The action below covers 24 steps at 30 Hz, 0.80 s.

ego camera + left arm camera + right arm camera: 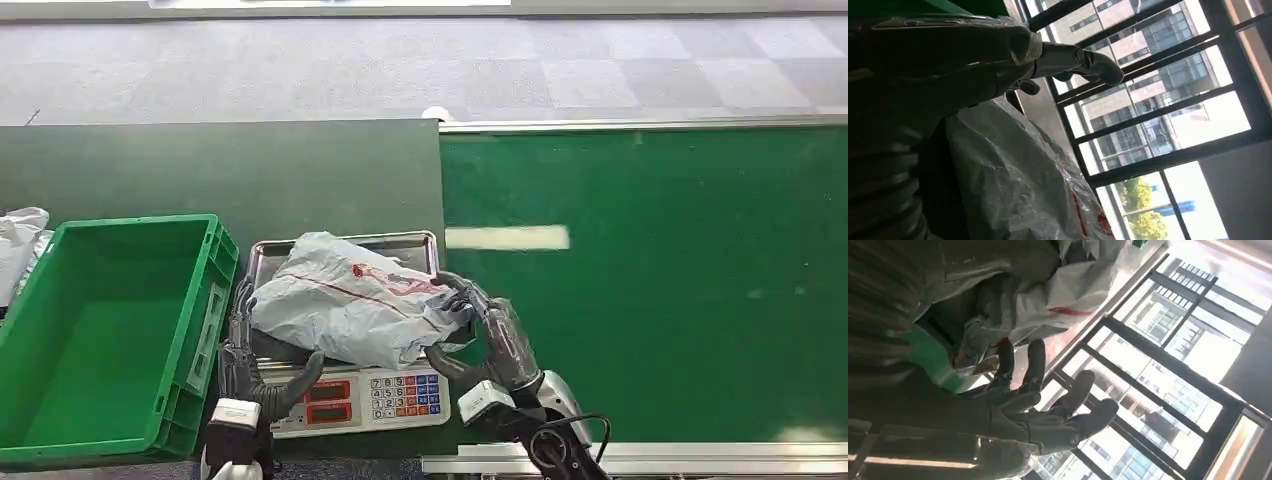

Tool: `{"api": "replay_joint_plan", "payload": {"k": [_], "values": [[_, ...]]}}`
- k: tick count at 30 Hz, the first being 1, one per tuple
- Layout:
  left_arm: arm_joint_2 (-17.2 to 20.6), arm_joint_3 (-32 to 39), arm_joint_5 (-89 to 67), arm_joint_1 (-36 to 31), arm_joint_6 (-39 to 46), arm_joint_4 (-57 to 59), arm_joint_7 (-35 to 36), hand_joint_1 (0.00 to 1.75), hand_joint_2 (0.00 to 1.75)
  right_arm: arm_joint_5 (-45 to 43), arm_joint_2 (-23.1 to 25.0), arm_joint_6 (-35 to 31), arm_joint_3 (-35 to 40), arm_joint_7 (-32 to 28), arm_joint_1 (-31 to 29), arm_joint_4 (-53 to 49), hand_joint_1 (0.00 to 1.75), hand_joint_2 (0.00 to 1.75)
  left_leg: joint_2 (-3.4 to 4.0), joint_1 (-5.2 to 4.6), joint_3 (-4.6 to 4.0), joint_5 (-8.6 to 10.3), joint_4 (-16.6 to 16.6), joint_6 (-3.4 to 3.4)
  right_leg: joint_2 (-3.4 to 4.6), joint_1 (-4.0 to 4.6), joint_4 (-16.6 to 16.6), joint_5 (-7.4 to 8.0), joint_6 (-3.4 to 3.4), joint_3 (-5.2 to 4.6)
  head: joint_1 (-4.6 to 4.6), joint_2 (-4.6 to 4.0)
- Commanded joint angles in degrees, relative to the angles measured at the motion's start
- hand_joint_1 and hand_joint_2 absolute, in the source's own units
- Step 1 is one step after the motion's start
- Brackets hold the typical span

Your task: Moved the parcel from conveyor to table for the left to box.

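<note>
The parcel lies on the scale, long axis running ten to four o'clock. The left hand cups its eight o'clock end, the right hand its three o'clock edge; neither visibly clenches. The crate sits at nine o'clock, nearer the left hand.

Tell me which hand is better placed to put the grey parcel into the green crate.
Left. The left hand sits at the parcel's crate-side edge, right beside the green crate. The right hand is on the conveyor side, with the parcel between it and the crate.
</note>
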Motion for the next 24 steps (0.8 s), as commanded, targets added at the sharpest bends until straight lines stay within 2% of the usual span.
{"api": "replay_joint_plan", "payload": {"k": [1,4,14,16,17,18,20,21,24], "values": [[0.63,0.12,0.55,-0.65,-0.16,2.26,-0.22,0.0,1.75,-11.08,0.25,12.1,-5.22,-2.52,-2.43,4.21,0.0,1.75,0.03,-0.02,0.04,0.04,-0.07,0.02,0.03,-0.01,-0.07,0.05,-0.02,0.03,0.0,0.0],[0.6,-0.04,0.82,-1.06,-0.24,2.76,-0.22,0.0,1.75,-17.95,0.39,18.55,-7.53,-3.03,-3.14,4.96,0.0,1.75,0.03,-0.03,0.04,0.04,-0.06,0.02,0.02,-0.02,-0.03,0.03,-0.02,0.01,0.0,0.0],[0.53,-0.1,0.8,-1.15,-0.18,2.88,-0.22,0.0,1.75,-18.21,0.15,18.89,-7.79,-3.05,-3.27,5.2,0.0,1.75,0.0,-0.01,0.06,0.05,-0.09,0.01,0.0,0.0,-0.09,0.05,-0.03,0.05,0.0,0.0],[0.64,-0.34,0.87,-1.25,-0.07,3.02,-0.22,0.0,1.75,-22.08,0.58,22.01,-9.22,-3.64,-3.34,5.54,0.0,1.75,0.02,-0.01,0.04,0.02,-0.04,0.01,0.03,0.0,-0.03,0.03,-0.02,0.02,0.0,0.0],[0.63,-0.4,1.14,-1.44,-0.16,3.14,-0.22,0.0,1.75,-26.03,0.3,25.54,-10.63,-3.43,-3.83,5.93,0.0,0.0,0.03,-0.01,0.07,0.05,-0.09,0.01,0.04,0.0,-0.08,0.05,-0.03,0.05,0.0,0.0],[0.85,-0.78,1.19,-1.81,-0.37,3.29,-0.22,0.0,1.75,-30.86,0.2,29.99,-11.89,-2.06,-4.42,7.15,0.0,0.0,0.02,-0.01,0.04,0.04,-0.06,0.01,0.01,0.0,-0.05,0.04,-0.02,0.03,0.02,0.0],[1.32,-2.26,1.01,-2.61,-0.91,2.38,-0.22,0.0,1.75,-34.76,-0.5,33.92,-13.57,-0.56,-6.64,11.31,0.0,0.0,-0.02,-0.03,0.06,0.09,-0.12,0.03,-0.03,-0.02,-0.1,0.07,-0.02,0.04,0.0,0.0],[1.49,-3.18,0.26,-3.12,-0.91,1.78,-0.22,0.0,1.75,-36.86,-0.62,36.25,-14.34,-0.43,-7.81,13.56,0.0,1.75,-0.07,-0.01,0.03,0.07,-0.07,0.03,-0.06,-0.01,-0.08,0.06,-0.01,0.05,0.0,0.0],[2.15,-6.01,-0.25,-4.49,-2.08,-0.08,-0.22,0.0,1.75,-39.57,-0.62,39.32,-15.98,-1.78,-9.7,16.56,0.0,1.75,-0.03,0.0,-0.02,0.09,-0.04,0.03,-0.03,0.0,-0.06,0.09,0.0,0.0,0.0,0.0]]}}
